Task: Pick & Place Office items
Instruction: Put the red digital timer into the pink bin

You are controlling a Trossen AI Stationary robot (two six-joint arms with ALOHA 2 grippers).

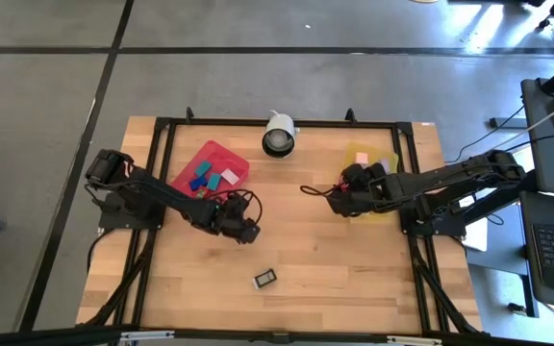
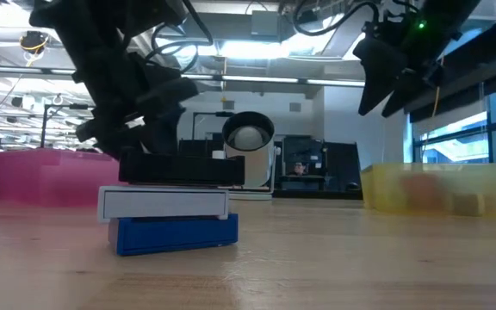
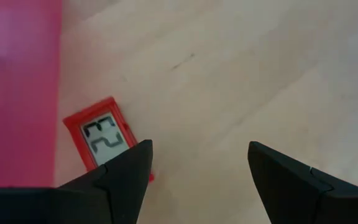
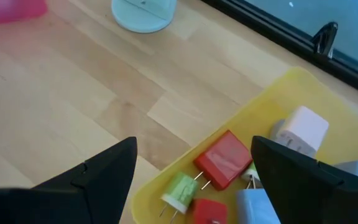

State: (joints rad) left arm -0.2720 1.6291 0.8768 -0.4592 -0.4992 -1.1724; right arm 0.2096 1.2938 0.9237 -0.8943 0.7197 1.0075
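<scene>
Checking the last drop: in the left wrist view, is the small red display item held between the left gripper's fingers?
No. The red display item lies on the table beside the red tray, outside the open left gripper.

Grey floor [image 1: 258, 77]; windows [image 2: 455, 138], perhaps ceiling strip lights.

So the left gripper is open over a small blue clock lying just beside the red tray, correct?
Not quite: the clock is red, not blue, as the left wrist view shows. The rest holds: the left gripper is open over it, and it lies on the table just beside the red tray.
</scene>
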